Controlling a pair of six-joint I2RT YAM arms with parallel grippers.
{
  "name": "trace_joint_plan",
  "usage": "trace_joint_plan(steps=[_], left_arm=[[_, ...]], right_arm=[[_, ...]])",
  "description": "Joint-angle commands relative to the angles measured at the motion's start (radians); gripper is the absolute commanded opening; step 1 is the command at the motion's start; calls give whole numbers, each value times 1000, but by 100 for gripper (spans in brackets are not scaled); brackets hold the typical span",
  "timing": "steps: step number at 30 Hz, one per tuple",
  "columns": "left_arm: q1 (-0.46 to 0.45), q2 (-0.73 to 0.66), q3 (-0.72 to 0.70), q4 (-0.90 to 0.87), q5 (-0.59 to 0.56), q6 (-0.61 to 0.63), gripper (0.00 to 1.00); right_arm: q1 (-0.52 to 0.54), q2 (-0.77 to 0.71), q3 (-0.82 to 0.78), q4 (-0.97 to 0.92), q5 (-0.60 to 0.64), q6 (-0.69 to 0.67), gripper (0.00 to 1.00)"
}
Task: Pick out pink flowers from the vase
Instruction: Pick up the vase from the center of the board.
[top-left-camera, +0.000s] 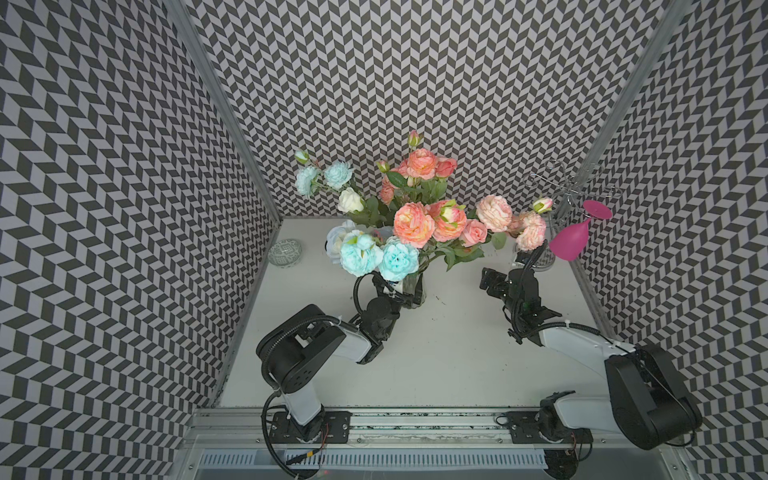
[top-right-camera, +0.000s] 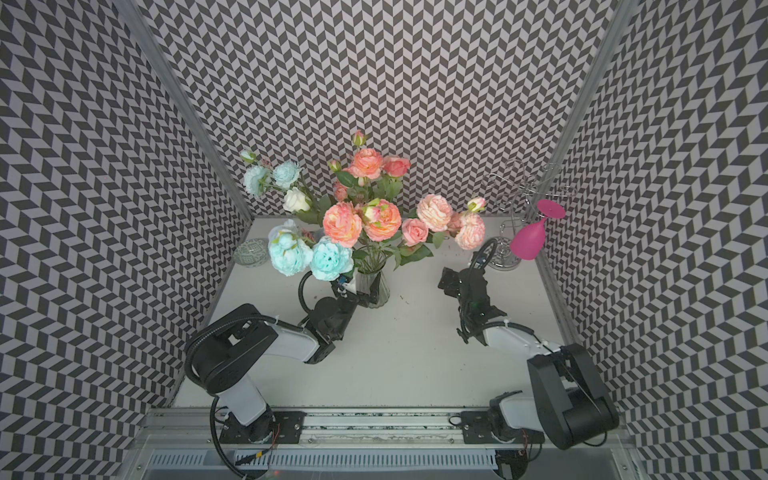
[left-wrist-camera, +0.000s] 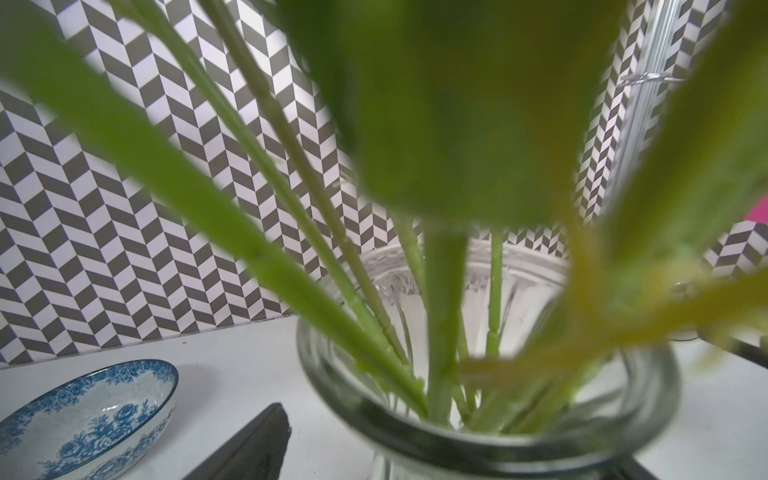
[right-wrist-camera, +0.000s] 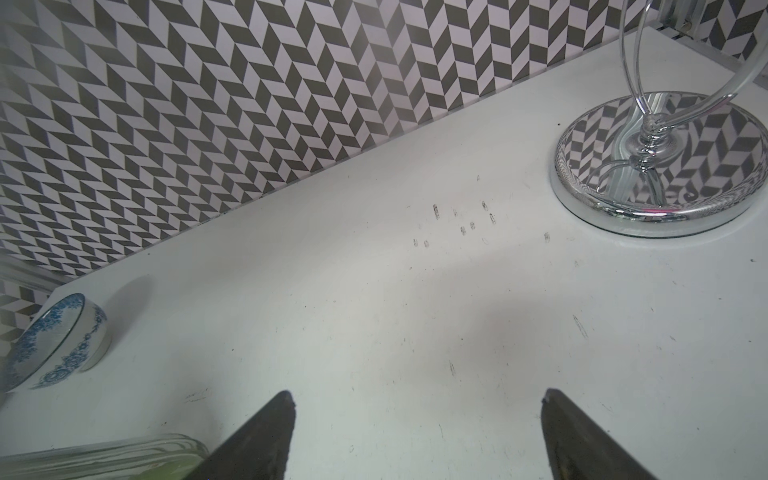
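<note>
Inside ribbed clear-glass vase (top-right-camera: 368, 276) — ruffled pink flowers (top-right-camera: 342, 224)

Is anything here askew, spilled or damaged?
The magenta plastic wine glass hangs tilted, bowl down, from the chrome wire rack. The white table bears small dark scuffs. Nothing spilled; the clear ribbed glass vase stands upright.

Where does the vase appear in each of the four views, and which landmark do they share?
In a top view: vase at centre, under the bouquet.
In a top view: likewise centre, under the bouquet.
Left wrist: close up, rim in the foreground, stems inside.
Right wrist: only a ribbed sliver at the picture's edge.
Landmark: chevron wall.
</note>
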Motion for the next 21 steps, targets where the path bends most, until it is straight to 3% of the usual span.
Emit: trace_joint_plan(steps=[1, 4, 13, 17, 21], left_arm=[[1, 56, 35, 64, -69, 39, 100], [-5, 104, 38, 143, -96, 89, 100], [-11, 128, 81, 148, -219, 130, 100], [-16, 154, 121, 153, -281, 212, 100], [-19, 153, 111, 176, -273, 247, 100]], right_arm=[[11, 16, -12, 40, -16, 9, 91], [17, 16, -8, 42, -31, -2, 91], [37, 26, 5, 63, -78, -52, 91], [44, 64, 33, 100, -222, -80, 91], [45, 151, 146, 71, -362, -103, 90]])
